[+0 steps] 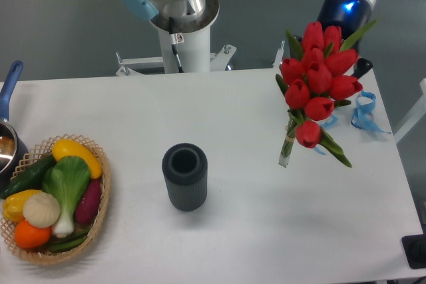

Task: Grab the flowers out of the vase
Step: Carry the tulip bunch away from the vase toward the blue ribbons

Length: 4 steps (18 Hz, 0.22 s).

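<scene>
While the bunch of red tulips with green leaves and tied pale stems (318, 91) hangs over the table's right part, clear of the ribbed dark grey vase (184, 176), I judge it light and floppy. The gripper (356, 64) sits partly hidden behind the blooms; it is holding the bunch.

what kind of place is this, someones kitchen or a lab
Most likely a robotics lab or test bench, not a kitchen. An arm base is bolted behind a bare white table, the floor is plain grey, and the props look staged: tulips, a vase, a vegetable basket.
</scene>
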### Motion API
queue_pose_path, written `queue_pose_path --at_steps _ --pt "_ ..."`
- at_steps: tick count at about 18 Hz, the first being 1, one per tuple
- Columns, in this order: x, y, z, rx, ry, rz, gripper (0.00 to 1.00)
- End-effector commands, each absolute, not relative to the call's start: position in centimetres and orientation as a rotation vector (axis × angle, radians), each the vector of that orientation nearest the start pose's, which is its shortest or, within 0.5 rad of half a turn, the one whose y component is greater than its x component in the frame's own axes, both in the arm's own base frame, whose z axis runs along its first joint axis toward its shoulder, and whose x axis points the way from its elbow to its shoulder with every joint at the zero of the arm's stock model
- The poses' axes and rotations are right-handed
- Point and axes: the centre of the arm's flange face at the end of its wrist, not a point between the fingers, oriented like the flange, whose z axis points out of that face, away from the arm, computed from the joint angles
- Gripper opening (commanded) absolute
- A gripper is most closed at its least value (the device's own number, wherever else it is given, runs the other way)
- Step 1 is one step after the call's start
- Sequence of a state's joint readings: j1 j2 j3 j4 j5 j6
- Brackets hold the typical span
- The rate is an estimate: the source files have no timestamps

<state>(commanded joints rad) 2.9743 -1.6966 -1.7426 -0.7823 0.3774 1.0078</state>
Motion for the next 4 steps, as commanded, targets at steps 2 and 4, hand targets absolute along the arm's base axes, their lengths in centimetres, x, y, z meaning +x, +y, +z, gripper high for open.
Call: queue_pose_path --at_steps 2,4 --pt "-48.91 31.08 48.44 -1.901 -0.051 -0.011 0.35" --pt "-48.90 31.08 48.36 -1.901 -0.052 -0.012 0.35"
